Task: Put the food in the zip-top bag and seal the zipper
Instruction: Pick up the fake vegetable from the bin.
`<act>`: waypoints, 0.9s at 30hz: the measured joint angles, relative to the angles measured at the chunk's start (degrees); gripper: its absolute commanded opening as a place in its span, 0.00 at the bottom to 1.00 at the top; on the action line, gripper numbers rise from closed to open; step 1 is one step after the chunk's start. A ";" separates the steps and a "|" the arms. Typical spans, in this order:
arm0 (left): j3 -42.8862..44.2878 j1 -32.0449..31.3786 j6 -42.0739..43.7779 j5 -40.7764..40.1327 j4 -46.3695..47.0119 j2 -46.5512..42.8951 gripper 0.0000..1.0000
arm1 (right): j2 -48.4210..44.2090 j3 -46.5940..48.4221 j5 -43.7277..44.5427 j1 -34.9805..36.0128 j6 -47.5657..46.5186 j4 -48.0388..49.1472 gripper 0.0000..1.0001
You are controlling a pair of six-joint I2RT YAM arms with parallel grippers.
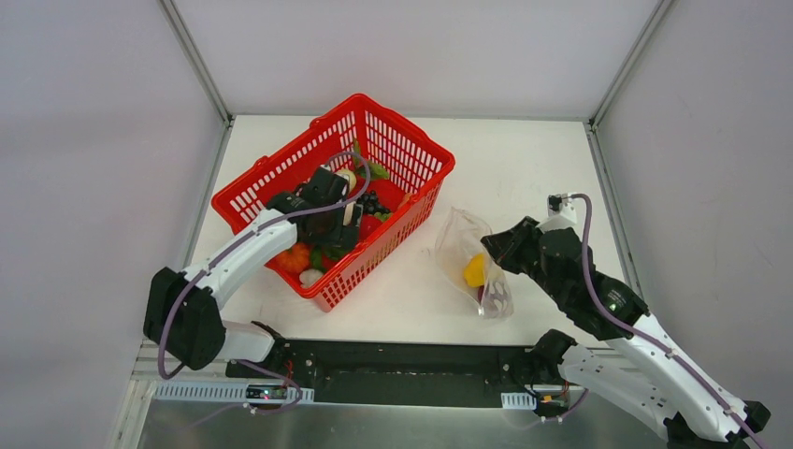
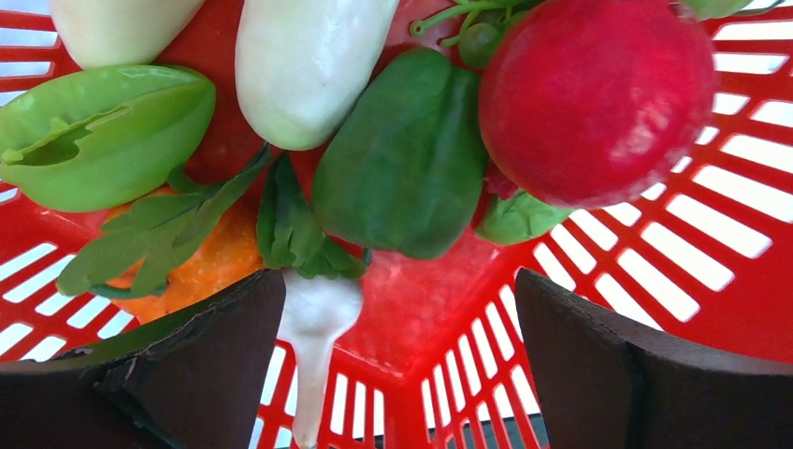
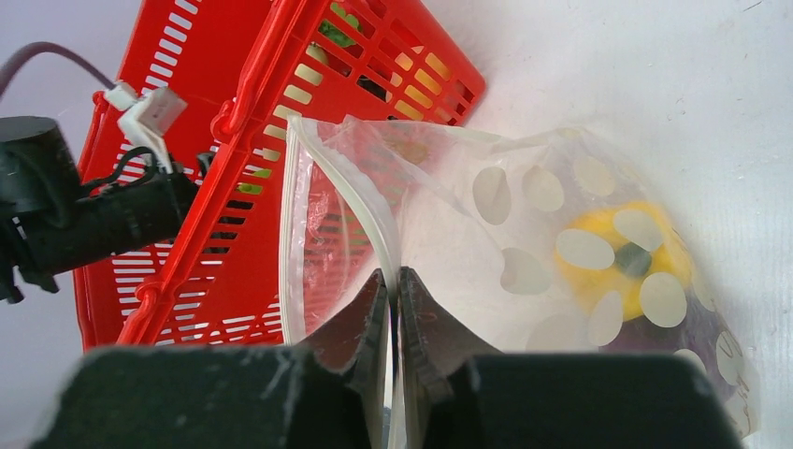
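Basket point(image 1: 251, 187): red, on table point(image 1: 524, 159) | Left arm: reaches over the basket rim; left gripper point(image 2: 397, 281) spread wide, empty, above food point(image 2: 598, 94) | Right arm: elbow bent; right gripper point(image 3: 393, 281) clamped on zip-top bag point(image 1: 463, 238) at zipper point(image 3: 363, 206) | Bag: right of basket, mouth open, yellow food point(image 1: 476, 270) inside; dark piece below it unclear.

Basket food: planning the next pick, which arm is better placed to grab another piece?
Left. The left gripper hangs open over food inside the red basket; the right gripper is shut on the zip-top bag.
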 measured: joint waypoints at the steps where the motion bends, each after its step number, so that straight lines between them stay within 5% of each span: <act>1: 0.00 0.33 0.55 -0.11 0.20 1.11 0.93 | -0.09 0.00 0.00 0.00 0.00 0.00 0.11; 15: 0.46 0.72 5.01 0.24 1.73 12.59 0.63 | 0.35 0.00 0.22 0.00 -0.42 -0.02 0.12; 21: 0.00 0.72 5.01 0.22 2.54 11.89 0.39 | 1.27 0.00 0.22 0.00 -0.66 0.00 0.12; 27: 0.00 0.72 4.98 0.37 0.39 7.10 0.38 | 1.53 0.00 0.44 0.00 -0.83 0.02 0.12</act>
